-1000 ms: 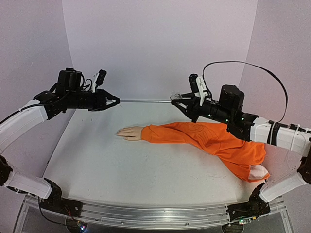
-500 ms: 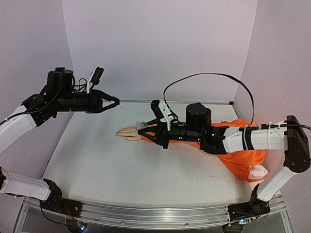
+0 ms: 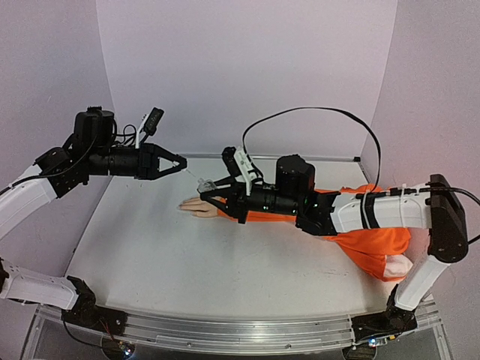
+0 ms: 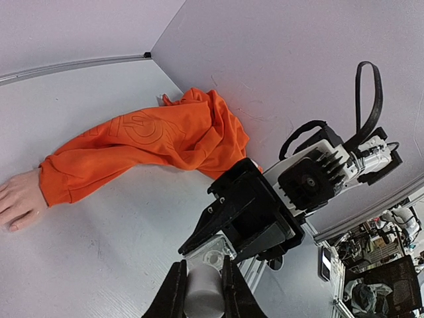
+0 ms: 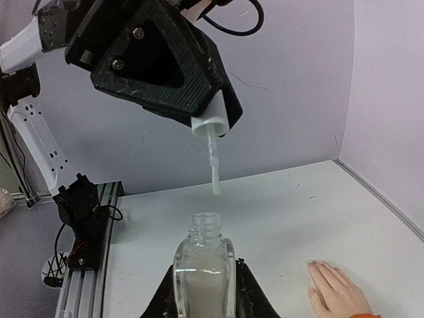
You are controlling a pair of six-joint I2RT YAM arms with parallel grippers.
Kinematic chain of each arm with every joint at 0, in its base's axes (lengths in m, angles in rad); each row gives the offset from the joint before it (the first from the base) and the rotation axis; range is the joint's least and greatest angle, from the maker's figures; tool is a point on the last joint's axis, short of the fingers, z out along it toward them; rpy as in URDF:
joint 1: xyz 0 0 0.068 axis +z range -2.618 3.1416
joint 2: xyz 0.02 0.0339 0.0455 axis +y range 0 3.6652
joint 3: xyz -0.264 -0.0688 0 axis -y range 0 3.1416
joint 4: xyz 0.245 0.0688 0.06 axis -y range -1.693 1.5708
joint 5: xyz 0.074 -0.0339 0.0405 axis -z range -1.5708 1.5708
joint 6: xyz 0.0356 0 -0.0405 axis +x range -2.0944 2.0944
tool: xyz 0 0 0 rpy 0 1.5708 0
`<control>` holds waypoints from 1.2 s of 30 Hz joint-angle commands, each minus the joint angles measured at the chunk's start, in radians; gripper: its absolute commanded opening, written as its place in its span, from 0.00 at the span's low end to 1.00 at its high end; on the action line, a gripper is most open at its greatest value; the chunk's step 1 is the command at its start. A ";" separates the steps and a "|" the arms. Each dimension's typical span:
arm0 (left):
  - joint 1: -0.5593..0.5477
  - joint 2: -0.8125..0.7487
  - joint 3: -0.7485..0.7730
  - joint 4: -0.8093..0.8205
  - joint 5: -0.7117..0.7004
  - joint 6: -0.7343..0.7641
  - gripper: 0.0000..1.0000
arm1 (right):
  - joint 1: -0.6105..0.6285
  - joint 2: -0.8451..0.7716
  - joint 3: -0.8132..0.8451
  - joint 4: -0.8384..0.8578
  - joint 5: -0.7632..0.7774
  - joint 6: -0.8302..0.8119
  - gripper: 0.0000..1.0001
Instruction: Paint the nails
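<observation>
The pale mannequin hand (image 3: 196, 206) lies flat on the table, sticking out of an orange sleeve (image 3: 375, 240). Its nails (image 5: 311, 265) show in the right wrist view. My right gripper (image 3: 214, 189) is shut on a small clear bottle (image 5: 205, 265), open at the neck and holding pale liquid, just above and behind the hand. My left gripper (image 3: 181, 160) is shut on the white cap (image 5: 211, 126). The cap's brush (image 5: 213, 165) hangs just above the bottle's mouth. In the left wrist view the cap (image 4: 202, 295) sits between my fingers, with the bottle (image 4: 215, 255) right in front.
The right arm (image 3: 360, 210) stretches across the orange sleeve. White walls close the table at the back and both sides. An aluminium rail (image 3: 225, 334) runs along the near edge.
My right arm has swung left with the bottle, from the back right to just over the mannequin hand. My left gripper has shifted slightly, and the brush now hangs over the bottle's mouth.
</observation>
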 commanded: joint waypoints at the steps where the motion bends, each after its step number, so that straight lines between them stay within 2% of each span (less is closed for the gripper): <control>1: -0.013 0.001 0.002 0.036 0.021 0.022 0.00 | 0.005 0.015 0.057 0.086 0.008 0.017 0.00; 36: -0.046 0.024 -0.005 0.012 -0.012 0.048 0.00 | 0.014 0.029 0.069 0.138 0.005 0.018 0.00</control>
